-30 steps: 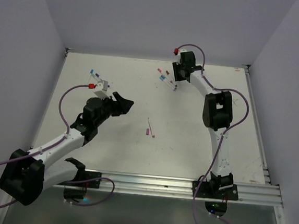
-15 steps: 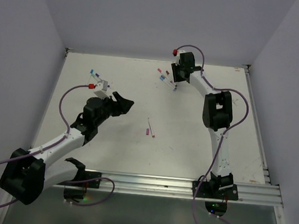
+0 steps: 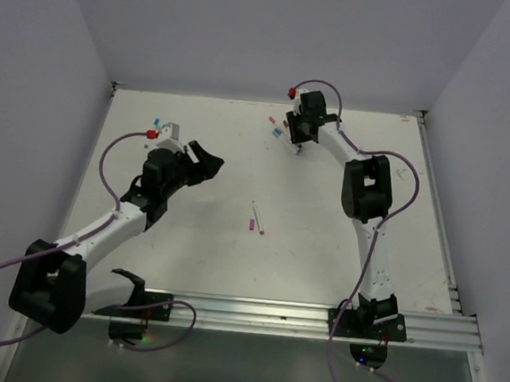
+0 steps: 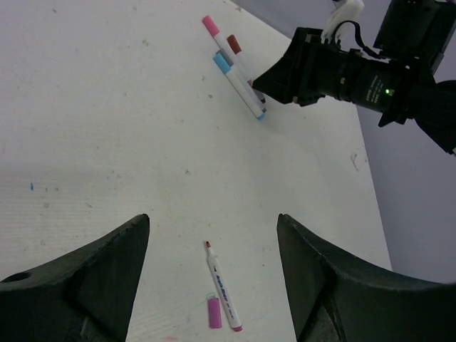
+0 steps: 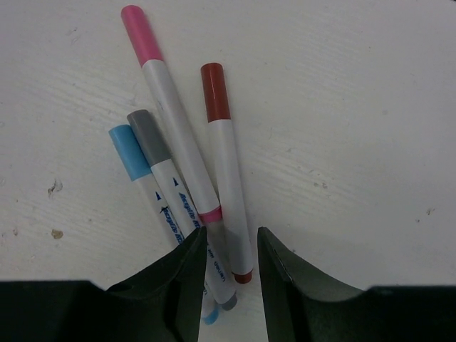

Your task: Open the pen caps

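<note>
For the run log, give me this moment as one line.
left gripper: open, empty | right gripper: astride four capped pens, grip unclear | uncapped pen, pink cap: mid-table

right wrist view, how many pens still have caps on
4, in one cluster on the table: pink cap farthest out, maroon cap to its right, grey cap nearer, light blue cap leftmost. Their other ends run in under the right gripper, which may hide more.

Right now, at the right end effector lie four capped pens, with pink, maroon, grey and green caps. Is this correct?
Not quite: no cap is green. The right wrist view shows four capped pens at the right end effector, with a pink cap, a maroon cap, a grey cap and a light blue cap.
</note>
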`<state>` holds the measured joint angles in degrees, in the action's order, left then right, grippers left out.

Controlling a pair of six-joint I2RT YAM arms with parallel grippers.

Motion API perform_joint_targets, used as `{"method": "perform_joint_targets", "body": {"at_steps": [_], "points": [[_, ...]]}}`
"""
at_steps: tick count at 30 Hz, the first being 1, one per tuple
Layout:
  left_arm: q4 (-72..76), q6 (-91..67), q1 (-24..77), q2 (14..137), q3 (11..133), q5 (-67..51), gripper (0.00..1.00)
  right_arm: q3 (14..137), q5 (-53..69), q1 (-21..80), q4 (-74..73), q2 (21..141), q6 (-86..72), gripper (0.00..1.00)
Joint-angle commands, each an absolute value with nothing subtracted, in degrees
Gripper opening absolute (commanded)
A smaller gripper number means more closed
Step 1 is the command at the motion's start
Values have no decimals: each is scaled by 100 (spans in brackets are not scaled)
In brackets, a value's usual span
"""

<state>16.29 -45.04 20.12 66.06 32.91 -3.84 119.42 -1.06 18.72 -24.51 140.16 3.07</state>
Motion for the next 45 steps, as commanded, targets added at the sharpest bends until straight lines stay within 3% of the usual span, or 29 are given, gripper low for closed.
{"method": "perform_joint_targets", "body": {"at_steps": [1,12,18,19,27,34,39,45], "points": [[1153,-4492,1758,6959,4032,-491,75,12287,-53,1872,-2654,14176,396,39],[-104,-4035,1002,8252,5650,-501,78,12717,-211,1863,-3006,14467,422,34],[-527,-3788,616,9087,6301,-633,78,12727,-202,1863,-3085,14458,439,9],[-527,-3771,502,9271,6389,-702,78,12692,-202,1863,-3076,14458,448,1],[-439,-3674,150,10168,6960,-949,72,12262,-202,1863,-2787,14221,413,0],[193,-3893,132,9888,6505,-1405,68,12147,-412,1855,-2664,14151,440,0],[667,-4051,149,9528,5978,-2186,59,11139,-939,1854,-1874,13343,229,0],[1713,-4227,421,9001,5161,-3216,57,9524,-794,1916,-1679,11458,-412,0]]}}
